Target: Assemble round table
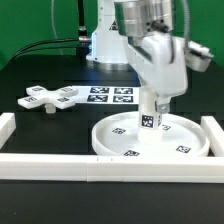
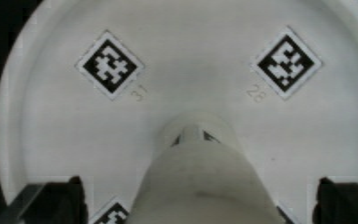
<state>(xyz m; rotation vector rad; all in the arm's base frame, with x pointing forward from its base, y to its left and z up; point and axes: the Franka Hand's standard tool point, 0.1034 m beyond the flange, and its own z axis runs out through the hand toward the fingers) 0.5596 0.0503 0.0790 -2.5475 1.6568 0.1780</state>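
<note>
Exterior view: the post (image 1: 148, 120) stands upright near the middle of the disc (image 1: 112, 140), with a tag on its side facing the camera. The disc lies flat on the black table (image 1: 50, 135), toward the exterior view's right, with tags dotted over its floor. The gripper (image 1: 150, 106) comes straight down over the post, and the arm (image 1: 160, 60) above hides the post's top.

In the wrist view the post (image 2: 202, 165) fills the centre, with the disc (image 2: 194, 50) floor and two of its tags beyond it. The dark fingers (image 2: 43, 200) stand far apart, one on either side, with space showing between each and the post, so the jaws are wide open and grip nothing.

The cross piece (image 1: 52, 97) lies flat toward the exterior view's left, well apart from the disc. The marker board (image 1: 112, 95) lies just beside it, behind the disc. White border bars (image 1: 60, 165) fence the table: one runs along the front just beside the disc's rim, one stands at the exterior view's right near the rim, and a short one stands at the left. Bare table lies between the disc, the cross piece and the left bar
</note>
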